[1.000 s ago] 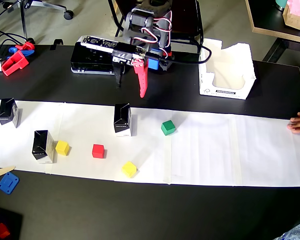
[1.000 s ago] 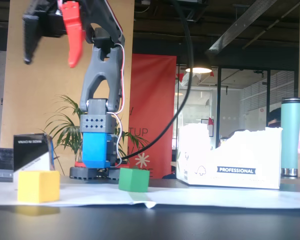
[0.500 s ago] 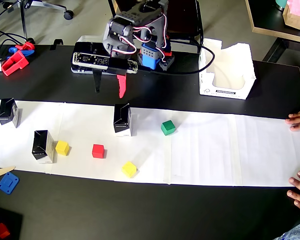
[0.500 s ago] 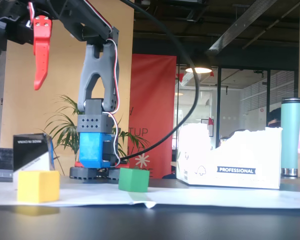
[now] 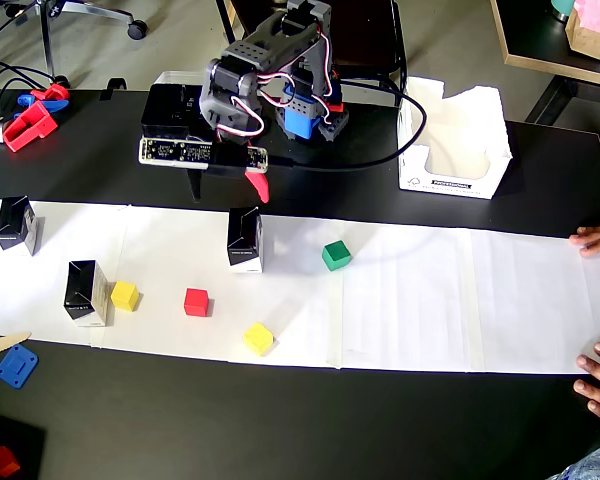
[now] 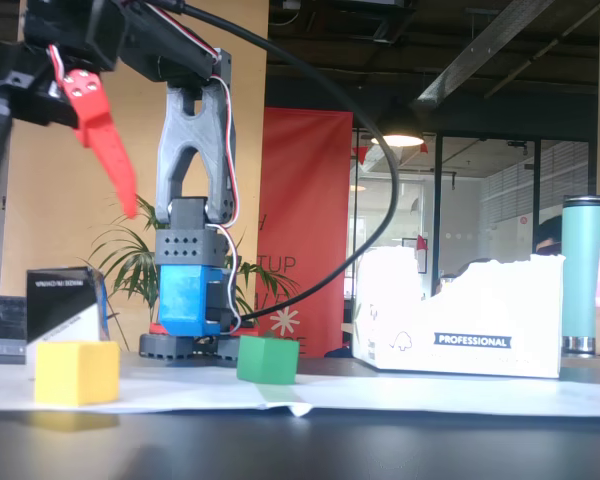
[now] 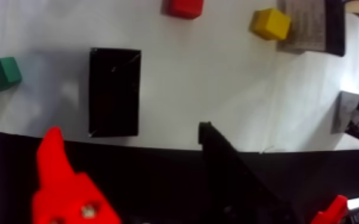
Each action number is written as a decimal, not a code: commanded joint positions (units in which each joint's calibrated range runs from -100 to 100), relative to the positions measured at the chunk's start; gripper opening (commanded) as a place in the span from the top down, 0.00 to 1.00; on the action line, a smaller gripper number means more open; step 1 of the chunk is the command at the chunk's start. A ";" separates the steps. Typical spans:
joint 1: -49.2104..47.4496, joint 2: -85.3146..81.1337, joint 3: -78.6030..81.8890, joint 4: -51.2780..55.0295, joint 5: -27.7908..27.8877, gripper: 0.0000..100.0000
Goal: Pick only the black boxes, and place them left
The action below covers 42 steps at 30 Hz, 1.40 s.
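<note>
Three black boxes stand up on the white paper. In the overhead view, one black box (image 5: pixel 246 240) stands near the middle, close to the paper's top edge. It is tall, black on top, with a white strip at its base. A second black box (image 5: pixel 86 293) stands lower down on the left, with a white side panel. A third black box (image 5: pixel 16 224) stands at the far left edge. The print on them is too small to read from above; the fixed view shows the middle one (image 6: pixel 66 311), perhaps, black over white.
</note>
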 commanded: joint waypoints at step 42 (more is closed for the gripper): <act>-16.72 -17.90 9.30 1.36 -13.63 0.91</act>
